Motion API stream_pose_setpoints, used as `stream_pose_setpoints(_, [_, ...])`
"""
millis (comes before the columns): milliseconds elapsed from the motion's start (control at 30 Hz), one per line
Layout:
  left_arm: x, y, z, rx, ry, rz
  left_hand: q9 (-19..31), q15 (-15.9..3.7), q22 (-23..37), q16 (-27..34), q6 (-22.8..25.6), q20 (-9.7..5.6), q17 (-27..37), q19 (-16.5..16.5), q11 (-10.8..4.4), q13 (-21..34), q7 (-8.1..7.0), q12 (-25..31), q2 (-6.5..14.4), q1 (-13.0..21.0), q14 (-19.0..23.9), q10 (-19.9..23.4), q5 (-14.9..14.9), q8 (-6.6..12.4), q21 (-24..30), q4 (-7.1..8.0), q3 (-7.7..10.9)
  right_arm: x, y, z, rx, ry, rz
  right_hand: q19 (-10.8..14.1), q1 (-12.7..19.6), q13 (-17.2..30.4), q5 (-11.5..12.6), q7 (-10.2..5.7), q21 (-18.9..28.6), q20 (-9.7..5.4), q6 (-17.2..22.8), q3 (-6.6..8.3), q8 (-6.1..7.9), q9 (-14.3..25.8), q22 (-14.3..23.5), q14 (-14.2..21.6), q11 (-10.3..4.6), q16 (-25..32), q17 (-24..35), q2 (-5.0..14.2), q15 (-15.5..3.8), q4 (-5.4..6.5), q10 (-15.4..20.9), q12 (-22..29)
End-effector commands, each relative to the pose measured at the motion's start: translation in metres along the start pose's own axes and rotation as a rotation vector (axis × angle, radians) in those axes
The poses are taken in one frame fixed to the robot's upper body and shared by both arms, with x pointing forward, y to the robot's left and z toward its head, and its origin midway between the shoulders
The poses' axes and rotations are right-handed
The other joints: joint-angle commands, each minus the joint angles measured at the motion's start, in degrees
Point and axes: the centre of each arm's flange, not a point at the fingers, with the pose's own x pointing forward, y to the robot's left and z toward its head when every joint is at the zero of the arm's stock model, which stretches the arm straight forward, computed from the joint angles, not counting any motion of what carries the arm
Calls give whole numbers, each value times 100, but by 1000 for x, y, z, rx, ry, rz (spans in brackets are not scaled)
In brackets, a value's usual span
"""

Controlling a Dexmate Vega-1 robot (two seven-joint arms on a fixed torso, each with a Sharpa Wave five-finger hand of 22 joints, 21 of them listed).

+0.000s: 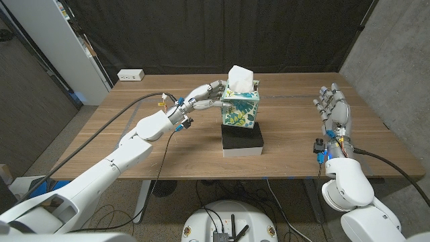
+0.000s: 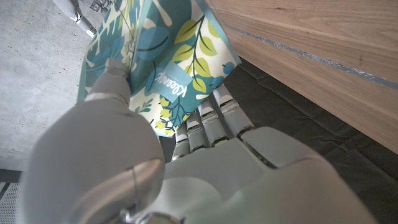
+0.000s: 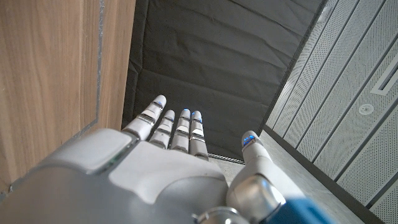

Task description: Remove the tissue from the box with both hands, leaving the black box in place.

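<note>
Wooden table [image 1: 134, 128], on which a black box [image 1: 242, 141] is set near the centre. Leaf-patterned tissue box [image 1: 240, 109], held above the black box and gripped at its side by the left hand [image 1: 200, 97]. White tissue [image 1: 241, 78], protruding from its top. Right hand [image 1: 333, 107], held well apart, fingers extended, nothing grasped.

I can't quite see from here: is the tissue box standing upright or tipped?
Upright. The tissue box is held above the black box, white tissue poking out the top.

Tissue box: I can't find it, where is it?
Head view: the tissue box is held mid-table above the black box, the left hand against its side.
</note>
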Motion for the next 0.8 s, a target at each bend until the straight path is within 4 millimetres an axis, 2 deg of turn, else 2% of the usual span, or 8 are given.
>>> stream_pose_setpoints(33, [-1, -3, 1, 0, 2, -2, 15, -929, 8, -9, -16, -638, 20, 319, 3, 15, 3, -25, 19, -37, 27, 36, 35, 40, -13, 3, 45, 0, 1, 23, -10, 9, 18, 42, 31, 33, 5, 30, 53, -27, 22, 19, 43, 17, 33, 25, 43, 25, 25, 419, 14, 42, 33, 14])
stream_pose_setpoints(400, [-3, -4, 2, 1, -2, -2, 10, -926, 9, -15, -22, -639, 19, 323, -2, 23, 10, -42, 14, -55, 19, 21, 34, 49, -29, 3, 59, 4, 6, 45, -52, 13, 45, 48, 21, 33, 0, 36, 50, -27, 20, 40, 40, 17, 33, 24, 64, 35, 44, 403, 26, 92, 31, 11])
stream_pose_setpoints(800, [-3, -4, 3, -2, -7, -9, 6, -927, 10, -13, -16, -647, 17, 335, -7, 32, -2, -47, 1, -67, 31, 35, 32, 64, -42, -1, 71, 6, 6, 47, -34, 44, 69, 56, 26, 33, -2, 39, 47, -29, 17, 69, 37, 17, 34, 18, 69, 41, 60, 394, 22, 131, 34, 10])
